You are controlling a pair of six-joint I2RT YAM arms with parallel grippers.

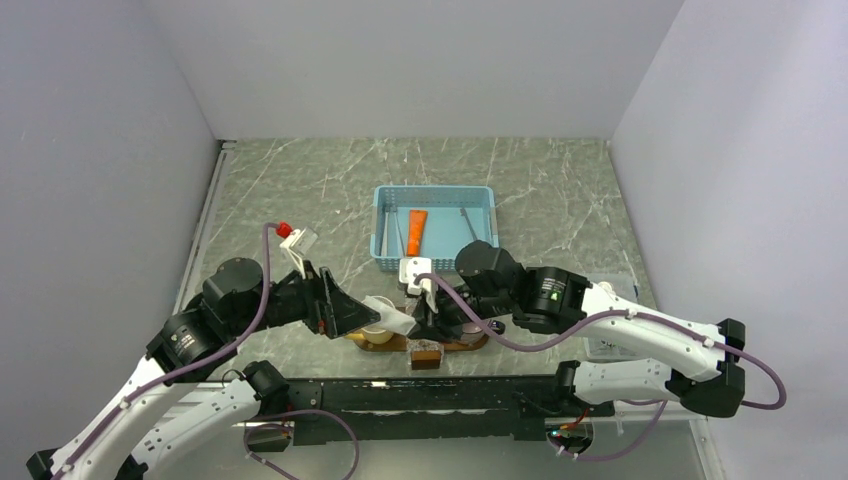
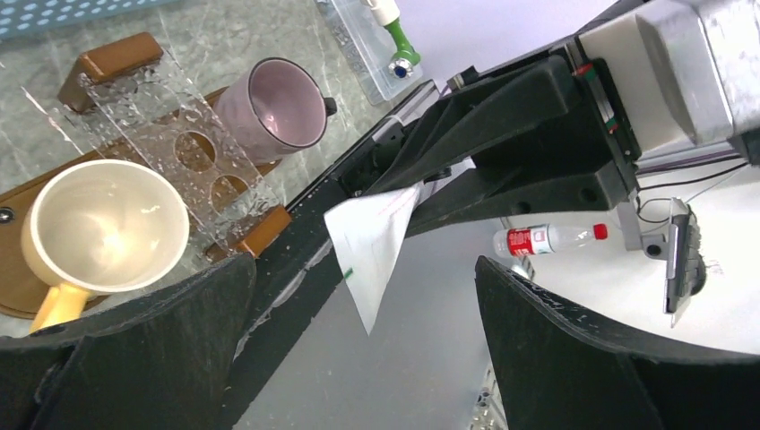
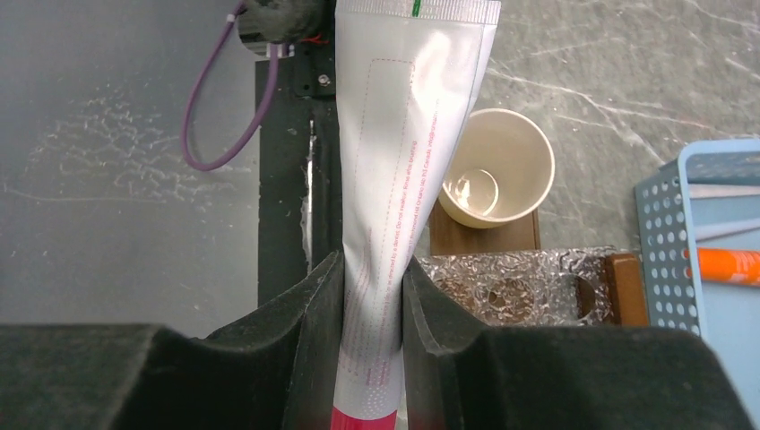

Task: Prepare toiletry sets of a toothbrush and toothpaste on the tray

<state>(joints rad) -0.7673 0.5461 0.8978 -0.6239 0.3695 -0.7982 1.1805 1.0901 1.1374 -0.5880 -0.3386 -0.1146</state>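
My right gripper [image 3: 372, 269] is shut on a white toothpaste tube [image 3: 408, 152] with red print and holds it high above the table. In the top view the right gripper [image 1: 427, 322] is over the dark-brown tray [image 1: 472, 344]. My left gripper [image 1: 370, 318] faces it, open; in the left wrist view [image 2: 363, 300] the tube's flat end [image 2: 376, 237] hangs between the wide-apart fingers without touching them. A slim pale toothbrush [image 1: 398, 235] lies in the light-blue basket [image 1: 385, 205], also in the right wrist view [image 3: 728, 229].
The tray [image 2: 18, 269] carries a cream cup [image 2: 103, 228], a mauve cup [image 2: 273, 107] and a clear holder with holes [image 2: 193, 152]. An orange tube [image 1: 416, 232] lies in the basket. A small clear box [image 2: 363, 49] stands at the right of the tray.
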